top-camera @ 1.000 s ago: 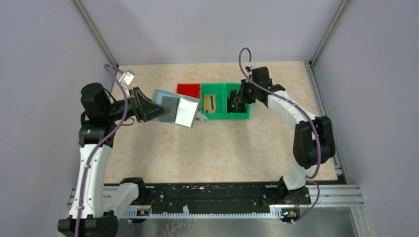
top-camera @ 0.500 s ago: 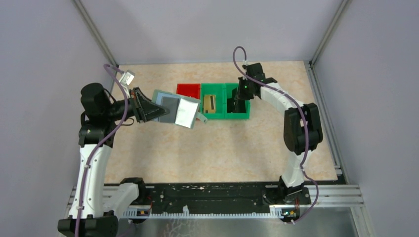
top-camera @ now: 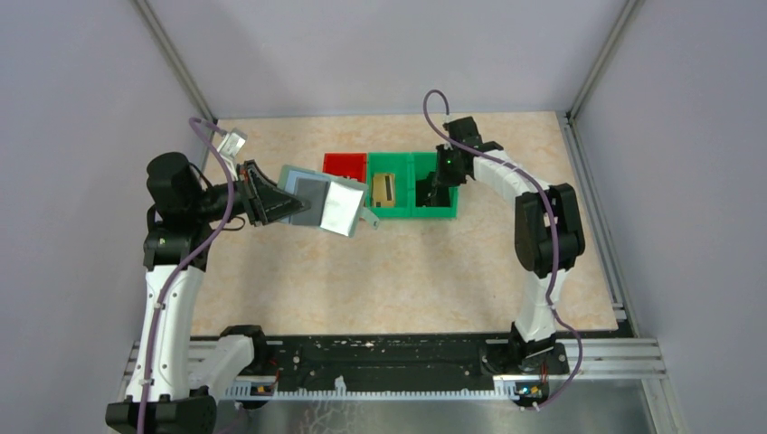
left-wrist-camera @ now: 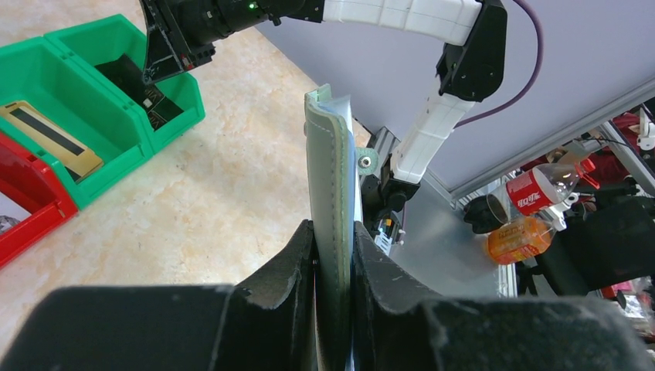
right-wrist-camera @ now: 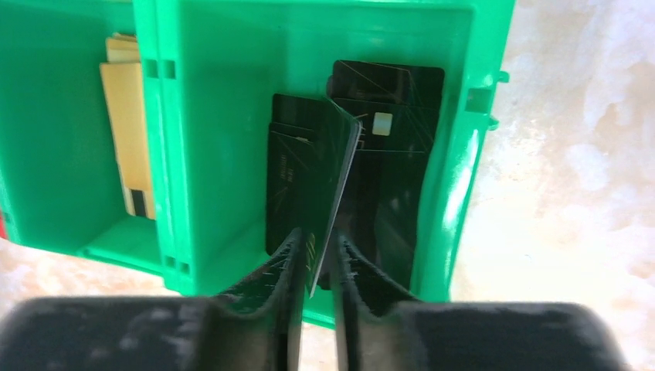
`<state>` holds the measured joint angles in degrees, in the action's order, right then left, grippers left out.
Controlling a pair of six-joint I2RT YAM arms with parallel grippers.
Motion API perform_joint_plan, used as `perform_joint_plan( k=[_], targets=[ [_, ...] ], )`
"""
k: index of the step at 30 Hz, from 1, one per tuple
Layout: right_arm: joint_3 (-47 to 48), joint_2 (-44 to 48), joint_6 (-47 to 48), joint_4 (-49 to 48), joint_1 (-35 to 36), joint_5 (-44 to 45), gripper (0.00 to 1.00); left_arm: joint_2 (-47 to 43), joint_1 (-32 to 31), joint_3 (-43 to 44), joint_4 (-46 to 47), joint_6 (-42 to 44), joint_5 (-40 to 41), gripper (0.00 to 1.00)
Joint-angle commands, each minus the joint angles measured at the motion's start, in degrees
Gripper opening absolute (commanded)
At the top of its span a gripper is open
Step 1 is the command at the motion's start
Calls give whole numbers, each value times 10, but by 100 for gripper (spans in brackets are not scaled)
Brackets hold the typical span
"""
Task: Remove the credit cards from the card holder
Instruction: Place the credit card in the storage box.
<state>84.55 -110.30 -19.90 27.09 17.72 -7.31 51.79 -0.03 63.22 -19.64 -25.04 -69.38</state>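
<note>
While the left gripper (left-wrist-camera: 334, 229) stood nearly closed, clamped on one edge of the card holder (left-wrist-camera: 329, 154) and holding it off the table (top-camera: 407, 271) beside the red bin (top-camera: 344, 164), we saw the right gripper (right-wrist-camera: 317, 239) over the end green bin (right-wrist-camera: 463, 162). A dark card (right-wrist-camera: 309, 178) stood edge-on between its narrowly parted fingers; we could not tell whether they pinched it. More dark cards (right-wrist-camera: 394, 147) lay below.

We note a robotics lab cell: 2 arms (top-camera: 172, 298) bolted to an aluminium rail (top-camera: 624, 357), plain walls (top-camera: 380, 54) boxing the bench (top-camera: 380, 271).
</note>
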Motion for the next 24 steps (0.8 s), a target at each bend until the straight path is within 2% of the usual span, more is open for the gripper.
perform_joint_plan(
  k=[1, 4, 10, 13, 16, 21, 24],
  targets=[
    [33, 28, 13, 1, -2, 37, 27, -9, -3, 23, 19, -5, -15, 3],
    [31, 67, 12, -5, 6, 51, 37, -8, -3, 23, 20, -5, -14, 3],
    [68, 145, 13, -4, 35, 45, 47, -4, -4, 22, 24, -11, -15, 3],
    [71, 195, -2, -30, 44, -19, 54, -5, -4, 21, 25, -11, -17, 3],
    [50, 246, -32, -90, 58, -118, 64, -8, -3, 18, 25, -7, -21, 3],
    [-21, 299, -134, -258, 91, -297, 76, -6, -3, 13, 29, -9, -38, 3],
    [-60, 307, -201, -376, 122, -373, 80, -8, -3, 12, 31, -7, -47, 3]
  ],
)
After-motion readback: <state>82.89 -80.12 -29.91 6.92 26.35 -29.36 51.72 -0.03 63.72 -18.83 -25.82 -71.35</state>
